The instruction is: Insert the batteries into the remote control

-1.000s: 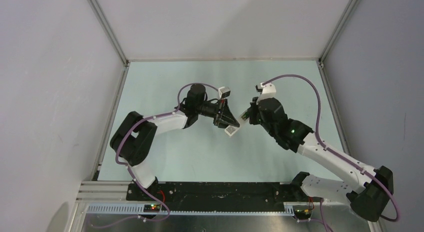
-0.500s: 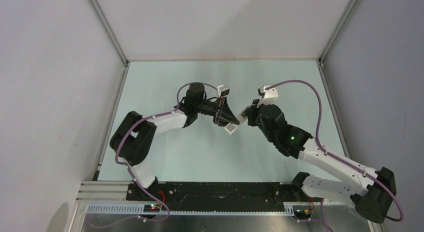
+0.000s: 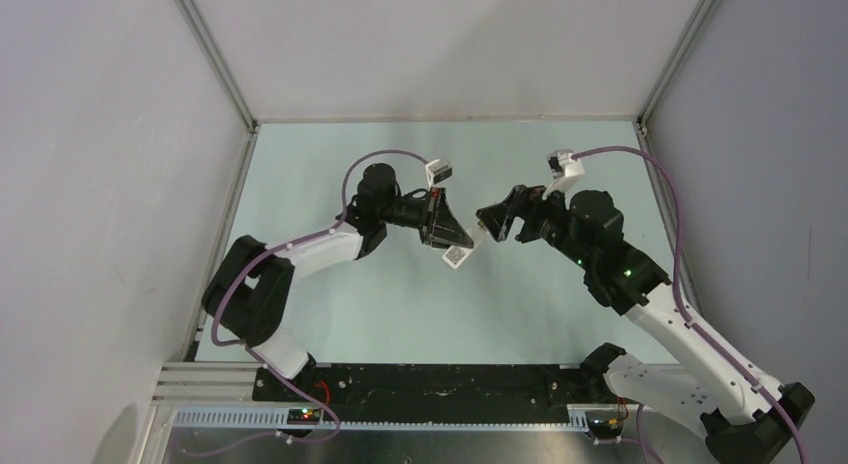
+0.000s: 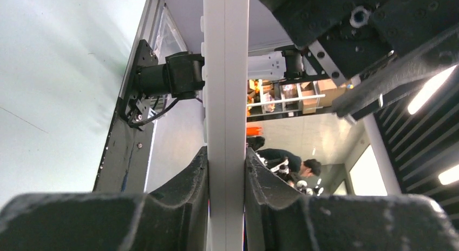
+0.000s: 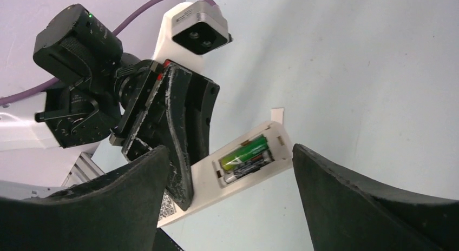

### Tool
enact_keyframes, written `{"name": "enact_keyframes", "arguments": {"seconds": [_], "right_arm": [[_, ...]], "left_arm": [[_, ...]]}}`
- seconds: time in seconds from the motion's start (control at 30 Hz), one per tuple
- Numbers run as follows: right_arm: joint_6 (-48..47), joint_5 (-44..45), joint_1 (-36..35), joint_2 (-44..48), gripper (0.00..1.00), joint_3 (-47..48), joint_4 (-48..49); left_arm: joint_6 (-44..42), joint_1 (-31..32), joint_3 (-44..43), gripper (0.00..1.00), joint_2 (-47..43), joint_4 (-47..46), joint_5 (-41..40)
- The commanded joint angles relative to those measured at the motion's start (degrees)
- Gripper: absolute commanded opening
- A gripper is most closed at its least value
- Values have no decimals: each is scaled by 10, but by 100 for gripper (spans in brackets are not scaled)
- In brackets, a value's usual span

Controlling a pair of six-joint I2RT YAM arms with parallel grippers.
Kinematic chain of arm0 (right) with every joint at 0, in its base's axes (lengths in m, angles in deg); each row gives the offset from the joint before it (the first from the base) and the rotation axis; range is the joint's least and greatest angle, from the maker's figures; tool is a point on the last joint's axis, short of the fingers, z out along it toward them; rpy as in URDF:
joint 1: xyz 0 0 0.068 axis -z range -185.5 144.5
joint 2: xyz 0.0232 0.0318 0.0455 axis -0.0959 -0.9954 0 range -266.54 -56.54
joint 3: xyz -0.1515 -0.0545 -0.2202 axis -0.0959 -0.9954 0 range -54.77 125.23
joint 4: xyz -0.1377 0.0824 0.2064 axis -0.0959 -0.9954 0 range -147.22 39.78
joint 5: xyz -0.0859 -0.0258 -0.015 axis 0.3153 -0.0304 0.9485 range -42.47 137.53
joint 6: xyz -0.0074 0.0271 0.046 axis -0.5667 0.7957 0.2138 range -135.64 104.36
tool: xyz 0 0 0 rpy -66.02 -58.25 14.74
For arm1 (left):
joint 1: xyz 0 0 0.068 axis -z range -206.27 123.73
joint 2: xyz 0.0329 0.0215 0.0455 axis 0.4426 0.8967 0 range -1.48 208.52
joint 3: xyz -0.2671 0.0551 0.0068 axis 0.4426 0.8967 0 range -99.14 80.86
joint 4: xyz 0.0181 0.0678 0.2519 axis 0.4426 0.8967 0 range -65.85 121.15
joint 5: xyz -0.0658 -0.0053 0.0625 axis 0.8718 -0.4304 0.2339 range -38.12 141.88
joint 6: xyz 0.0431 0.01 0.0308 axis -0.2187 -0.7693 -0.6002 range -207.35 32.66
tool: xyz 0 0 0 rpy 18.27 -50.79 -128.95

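Observation:
The remote control (image 5: 238, 178) is a slim white bar held up off the table, with my left gripper (image 5: 181, 153) shut on its lower half. Its open battery recess faces the right wrist camera. Two batteries (image 5: 246, 153), one green and one dark, lie side by side in that recess. My right gripper (image 5: 230, 152) is open, its fingers (image 5: 124, 191) spread wide to either side and touching nothing. From above, the left gripper (image 3: 447, 234) holds the remote control (image 3: 460, 255) just left of the right gripper (image 3: 492, 224). The left wrist view shows the remote control (image 4: 225, 88) edge-on in my left gripper (image 4: 225, 172).
Both arms meet over the middle of the pale green table (image 3: 330, 164), which is walled by grey panels (image 3: 100, 184). A small flat white piece (image 5: 277, 114) shows just beyond the remote's far end. A black rail (image 3: 430, 379) runs along the near edge.
My right gripper has gone from shut to wide open and moved up, its fingers still at the remote. The left gripper, still holding the remote, rose slightly.

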Motion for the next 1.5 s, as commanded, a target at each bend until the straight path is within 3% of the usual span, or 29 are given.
{"name": "enact_keyframes", "arguments": {"seconds": [0.0,0.13,0.4,0.67,0.87,1.17,1.47], "right_arm": [[-12,-51,24,19,90,22,-14],[-21,-120,57,17,92,31,-33],[-6,-345,109,-15,90,39,-34],[111,-396,108,-39,74,10,85],[142,-421,106,-54,59,2,129],[170,-432,106,-71,51,-30,185],[230,-420,106,-63,17,-81,279]], "left_arm": [[-51,-3,13,0,-52,-36,18],[-78,-3,22,0,-73,-28,24],[-131,-2,32,0,-114,-13,38],[-147,-1,35,1,-129,1,37],[-152,-2,37,1,-136,10,34],[-150,-1,28,1,-146,18,31],[-149,3,24,6,-160,20,31]]}}
